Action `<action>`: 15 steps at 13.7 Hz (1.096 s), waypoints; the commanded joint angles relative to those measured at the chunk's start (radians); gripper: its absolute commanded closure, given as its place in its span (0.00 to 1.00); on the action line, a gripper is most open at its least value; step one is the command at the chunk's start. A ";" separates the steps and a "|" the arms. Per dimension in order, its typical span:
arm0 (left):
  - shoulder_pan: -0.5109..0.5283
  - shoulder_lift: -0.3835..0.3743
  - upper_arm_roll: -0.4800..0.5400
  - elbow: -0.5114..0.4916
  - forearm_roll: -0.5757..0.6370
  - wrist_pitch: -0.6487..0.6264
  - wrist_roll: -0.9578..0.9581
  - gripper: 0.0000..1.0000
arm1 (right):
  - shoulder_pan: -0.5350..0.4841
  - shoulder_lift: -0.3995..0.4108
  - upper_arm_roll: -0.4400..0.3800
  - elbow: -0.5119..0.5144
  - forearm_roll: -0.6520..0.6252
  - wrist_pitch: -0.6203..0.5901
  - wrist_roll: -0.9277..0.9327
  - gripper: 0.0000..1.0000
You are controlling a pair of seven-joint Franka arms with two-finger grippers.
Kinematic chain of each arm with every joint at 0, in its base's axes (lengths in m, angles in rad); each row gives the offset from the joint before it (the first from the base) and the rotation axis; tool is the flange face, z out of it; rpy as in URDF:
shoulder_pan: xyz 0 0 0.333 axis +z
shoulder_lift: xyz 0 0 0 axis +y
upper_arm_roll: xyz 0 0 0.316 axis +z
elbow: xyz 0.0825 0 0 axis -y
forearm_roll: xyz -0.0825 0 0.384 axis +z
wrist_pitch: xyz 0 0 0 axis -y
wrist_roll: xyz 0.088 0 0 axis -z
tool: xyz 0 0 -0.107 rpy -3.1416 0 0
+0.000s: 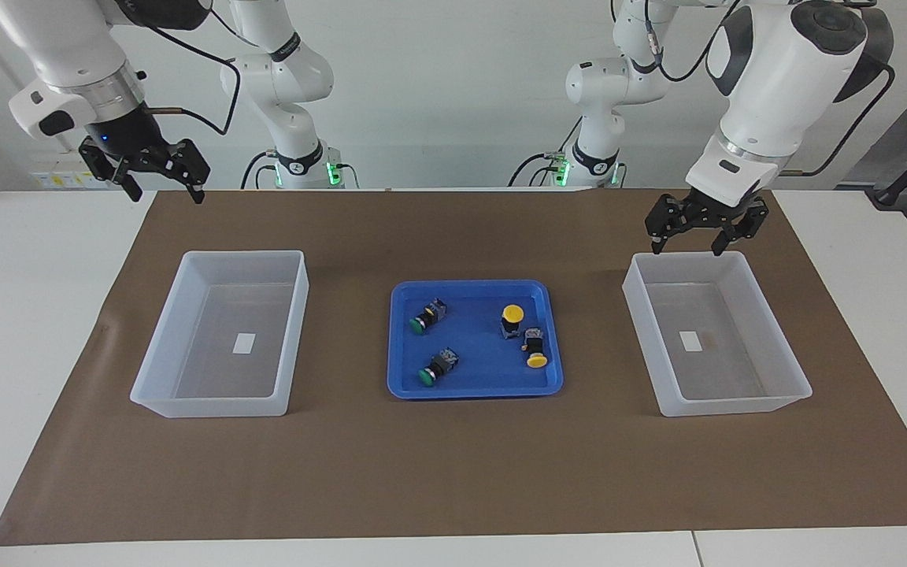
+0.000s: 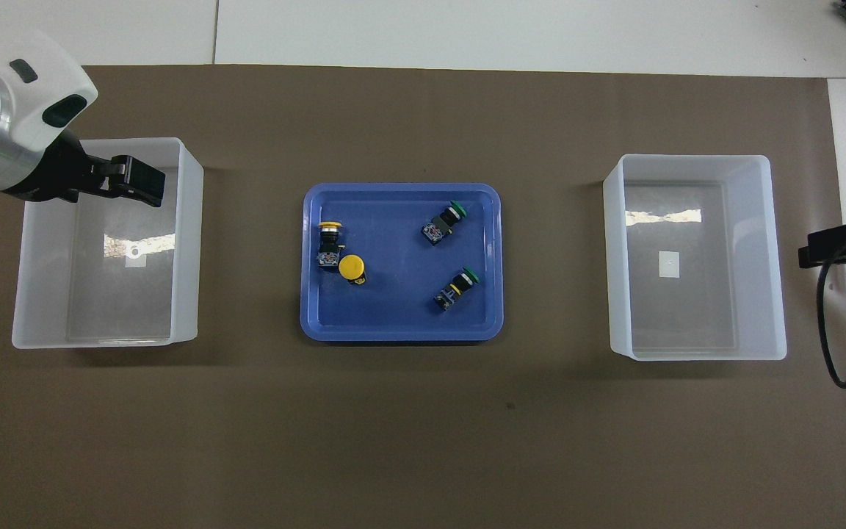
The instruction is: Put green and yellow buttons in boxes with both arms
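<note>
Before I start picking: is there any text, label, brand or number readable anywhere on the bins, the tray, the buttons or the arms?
No readable text in either view.
White label in the box at the left arm's end: looks blank.
White label in the box at the right arm's end: looks blank.
Markings on the arm bases: too small to read.
Button bodies in the blue tray: any print is too small to read.
</note>
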 commanded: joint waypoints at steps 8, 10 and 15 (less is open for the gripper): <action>-0.002 -0.048 0.006 -0.066 -0.016 0.040 0.023 0.00 | 0.009 -0.020 -0.007 -0.024 -0.015 0.000 -0.017 0.00; -0.002 -0.048 0.006 -0.066 -0.016 0.043 0.023 0.00 | 0.015 -0.032 -0.004 -0.049 -0.006 0.006 -0.006 0.00; -0.043 -0.097 0.005 -0.205 -0.016 0.232 0.007 0.00 | 0.194 -0.032 0.002 -0.211 0.000 0.204 0.285 0.00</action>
